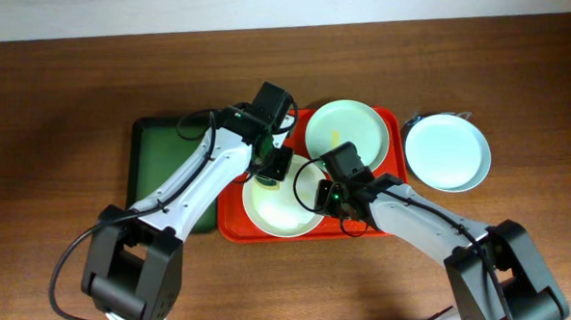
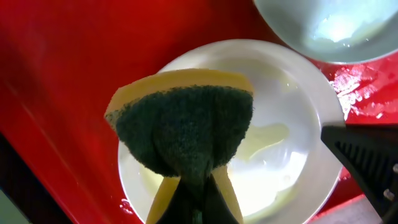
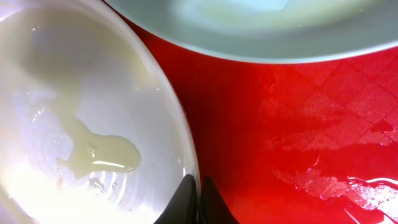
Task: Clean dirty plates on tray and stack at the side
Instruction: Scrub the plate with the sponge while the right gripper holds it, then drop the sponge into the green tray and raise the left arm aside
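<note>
Under your left claw [image 2: 193, 205], clamped on the folded sponge [image 2: 186, 124], sits a smeared plate [image 2: 280, 155]; your right claw [image 3: 198, 199] pinches its rim on the red tray [image 3: 280, 124].

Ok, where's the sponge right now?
The sponge is pinched in the left gripper, over the nearer plate on the red tray. In the left wrist view it hides that plate's left part, green scrub side toward the camera.
</note>
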Robot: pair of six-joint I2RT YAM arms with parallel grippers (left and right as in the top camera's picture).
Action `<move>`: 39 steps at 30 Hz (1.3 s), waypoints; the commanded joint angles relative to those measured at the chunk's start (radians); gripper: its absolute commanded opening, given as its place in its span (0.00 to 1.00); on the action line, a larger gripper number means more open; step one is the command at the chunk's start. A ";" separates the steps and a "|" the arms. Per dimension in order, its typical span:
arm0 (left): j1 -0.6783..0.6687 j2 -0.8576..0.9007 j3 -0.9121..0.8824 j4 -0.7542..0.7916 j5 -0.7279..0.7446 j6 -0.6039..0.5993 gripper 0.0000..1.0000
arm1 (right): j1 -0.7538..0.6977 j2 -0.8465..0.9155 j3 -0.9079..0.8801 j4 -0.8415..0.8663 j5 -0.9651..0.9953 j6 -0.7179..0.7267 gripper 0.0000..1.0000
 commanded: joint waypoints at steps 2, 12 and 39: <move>-0.005 0.118 0.006 0.027 -0.024 0.016 0.00 | 0.006 0.000 -0.009 -0.006 0.002 0.004 0.04; -0.003 0.236 0.020 -0.072 0.298 0.125 0.00 | 0.006 0.000 -0.009 -0.007 0.002 0.004 0.04; 0.324 -0.038 -0.010 -0.222 -0.291 -0.236 0.00 | 0.006 0.000 -0.009 -0.011 0.005 0.004 0.04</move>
